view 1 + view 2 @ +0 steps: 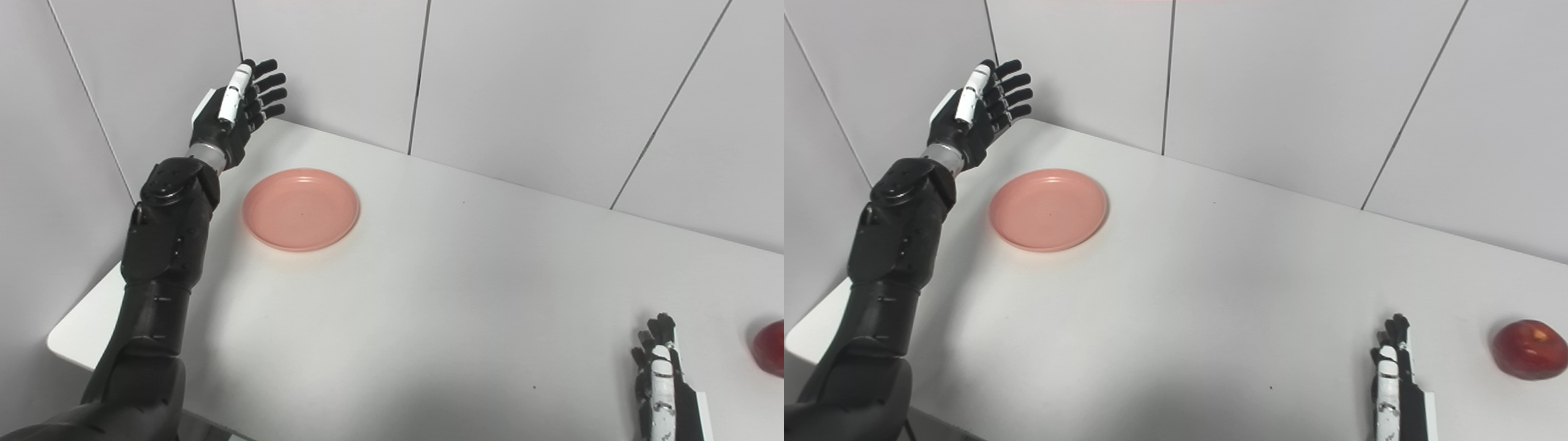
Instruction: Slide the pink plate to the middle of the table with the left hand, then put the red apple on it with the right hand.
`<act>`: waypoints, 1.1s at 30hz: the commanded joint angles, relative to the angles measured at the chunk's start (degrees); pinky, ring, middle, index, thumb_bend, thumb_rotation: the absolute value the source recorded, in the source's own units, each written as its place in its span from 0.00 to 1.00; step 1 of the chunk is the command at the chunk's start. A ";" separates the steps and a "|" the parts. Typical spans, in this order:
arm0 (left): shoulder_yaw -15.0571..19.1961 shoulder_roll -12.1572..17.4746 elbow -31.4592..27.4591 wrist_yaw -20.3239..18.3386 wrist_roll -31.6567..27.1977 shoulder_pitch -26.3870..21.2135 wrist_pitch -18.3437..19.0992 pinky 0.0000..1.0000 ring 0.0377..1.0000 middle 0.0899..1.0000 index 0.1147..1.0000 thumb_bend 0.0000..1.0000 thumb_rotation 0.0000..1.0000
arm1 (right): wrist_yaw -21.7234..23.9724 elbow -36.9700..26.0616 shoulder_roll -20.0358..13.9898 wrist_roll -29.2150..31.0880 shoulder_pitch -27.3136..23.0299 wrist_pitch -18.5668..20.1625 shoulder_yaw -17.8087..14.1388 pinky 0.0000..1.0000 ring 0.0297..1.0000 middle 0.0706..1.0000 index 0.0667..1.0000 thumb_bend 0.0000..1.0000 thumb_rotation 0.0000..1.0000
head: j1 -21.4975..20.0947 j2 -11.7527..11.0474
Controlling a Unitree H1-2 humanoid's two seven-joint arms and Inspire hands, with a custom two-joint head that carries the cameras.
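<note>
On the left part of the white desk [1213,294] sits a round, shallow pink plastic plate [1048,209], nothing in it. Left hand [975,116] is raised beyond the plate near the wall corner, fingers [1012,92] spread, holding nothing. Right hand [1393,373], cut off by the bottom edge, fingers extended, empty. Shiny red apple [1529,348] lies near the desk's right edge, half cropped in the left eye view.
</note>
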 commanded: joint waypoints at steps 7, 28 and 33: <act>2.99 2.65 3.39 0.97 -1.61 -4.47 -1.58 0.82 0.82 0.81 0.77 0.29 1.00 | 0.46 1.21 -0.72 0.19 1.00 -1.57 -0.48 1.00 1.00 1.00 1.00 0.09 1.00 | 0.04 0.11; 2.77 3.54 13.84 -2.22 -2.10 -3.26 -5.97 0.81 0.81 0.81 0.78 0.33 1.00 | 0.28 0.72 -0.45 0.28 1.17 -1.70 -0.54 1.00 1.00 1.00 1.00 0.09 1.00 | 0.18 0.45; 3.11 3.05 15.68 -2.15 -2.31 -2.74 -6.26 0.81 0.82 0.81 0.78 0.32 1.00 | 0.48 0.19 -0.54 0.65 1.32 -1.07 -0.57 1.00 1.00 1.00 1.00 0.09 1.00 | 0.16 0.68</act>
